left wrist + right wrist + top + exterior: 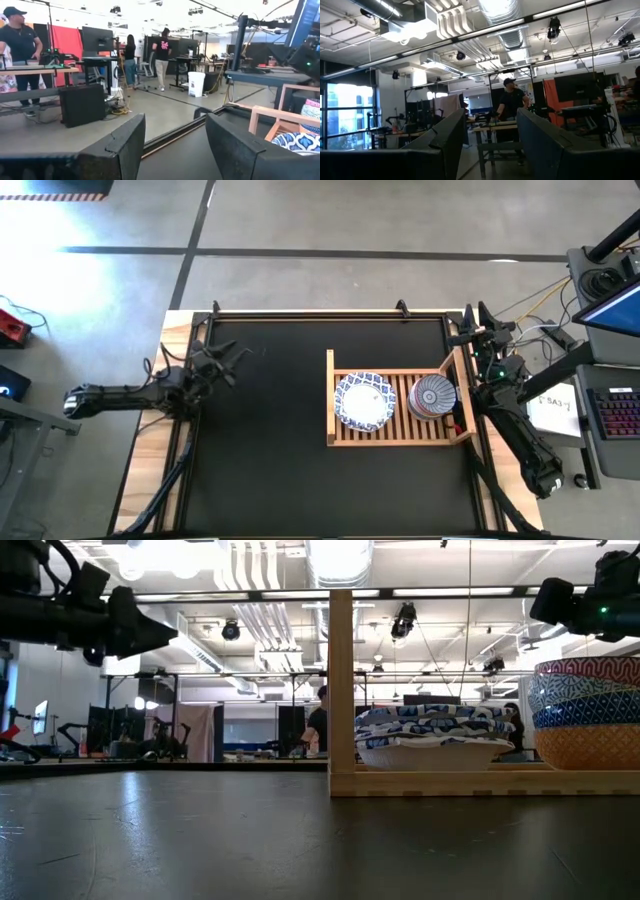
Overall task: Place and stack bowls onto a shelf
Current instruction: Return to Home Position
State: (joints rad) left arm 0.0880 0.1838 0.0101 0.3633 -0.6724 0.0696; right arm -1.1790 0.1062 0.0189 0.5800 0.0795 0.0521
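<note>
The light-wood shelf [400, 430] lies right of the table's middle. On its slats stand two stacks: large blue-and-white bowls [365, 402] [430, 740] on the left, and smaller patterned bowls [433, 397] [590, 715] on the right, a red one topmost over blue and yellow in the low view. My left gripper [232, 362] [175, 145] hangs open above the mat's left side, far from the shelf. My right gripper [480, 325] [490, 145] is open, raised by the table's far right corner beyond the shelf's right rail, pointing into the room.
The black mat [270, 460] covers the table, with bare room left and in front of the shelf. A wooden frame edges the table [300, 313]. A desk with keyboard and papers [600, 415] stands right of the table. People stand in the room behind [20, 45].
</note>
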